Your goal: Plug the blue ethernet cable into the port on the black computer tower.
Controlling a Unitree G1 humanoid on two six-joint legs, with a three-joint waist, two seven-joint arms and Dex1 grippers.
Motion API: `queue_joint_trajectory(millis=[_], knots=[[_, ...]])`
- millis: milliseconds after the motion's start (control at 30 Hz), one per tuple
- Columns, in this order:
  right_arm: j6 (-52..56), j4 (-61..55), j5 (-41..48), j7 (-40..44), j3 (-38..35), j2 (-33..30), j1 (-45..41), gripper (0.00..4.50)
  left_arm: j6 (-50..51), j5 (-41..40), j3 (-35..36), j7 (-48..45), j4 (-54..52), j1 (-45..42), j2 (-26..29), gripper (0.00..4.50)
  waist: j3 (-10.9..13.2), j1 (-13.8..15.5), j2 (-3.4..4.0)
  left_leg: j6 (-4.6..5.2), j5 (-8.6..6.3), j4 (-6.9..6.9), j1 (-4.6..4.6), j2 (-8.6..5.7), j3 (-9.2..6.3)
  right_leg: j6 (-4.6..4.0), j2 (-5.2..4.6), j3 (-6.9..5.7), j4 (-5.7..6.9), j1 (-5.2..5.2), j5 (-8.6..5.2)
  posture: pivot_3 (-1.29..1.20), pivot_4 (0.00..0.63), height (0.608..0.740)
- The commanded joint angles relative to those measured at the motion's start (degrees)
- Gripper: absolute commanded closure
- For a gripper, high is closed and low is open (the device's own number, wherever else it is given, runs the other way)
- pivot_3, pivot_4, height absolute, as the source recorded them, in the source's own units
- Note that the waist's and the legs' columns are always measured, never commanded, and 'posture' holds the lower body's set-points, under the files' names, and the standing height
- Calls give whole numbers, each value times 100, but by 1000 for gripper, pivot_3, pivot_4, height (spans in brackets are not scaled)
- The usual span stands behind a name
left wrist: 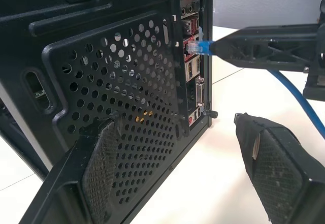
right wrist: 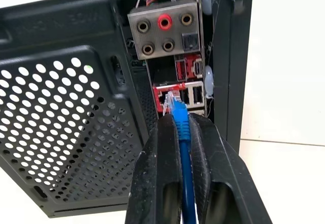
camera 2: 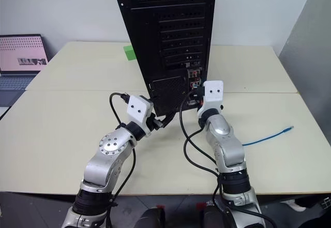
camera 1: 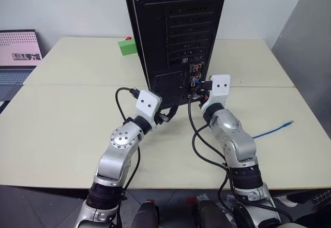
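Cream matte table held black computer tower, perforated metal grille; right gripper pinched blue ethernet cable, clear plug at port; left gripper spread.

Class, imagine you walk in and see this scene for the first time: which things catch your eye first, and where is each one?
The black computer tower stands upright at the middle of the pale table, its back panel facing the robot. At its connector cluster, the right hand is shut on the blue ethernet cable, the plug right at the port. The left hand is open at the vent grille, and a small green block sits beside the tower.
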Motion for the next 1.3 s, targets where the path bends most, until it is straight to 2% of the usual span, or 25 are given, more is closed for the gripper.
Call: queue_joint_trajectory(millis=[33, 1300], knots=[[-184, -59, -40, 39, -6, 51, -152, 4500, -89, -23, 44, 11, -274, -77, -5, 757, 0, -1, 0, 0, 0, 0, 0, 0, 0, 0, 0, 0, 0, 0, 0, 0, 150, 740], [-307, -79, -585, 219, 262, -2, -127, 4500, -118, 0, 45, -19, -266, -77, 43, 757, 0, -16, 0, 0, 0, -3, -2, 0, 2, 0, 1, 3, 0, -7, 0, 0, 150, 740]])
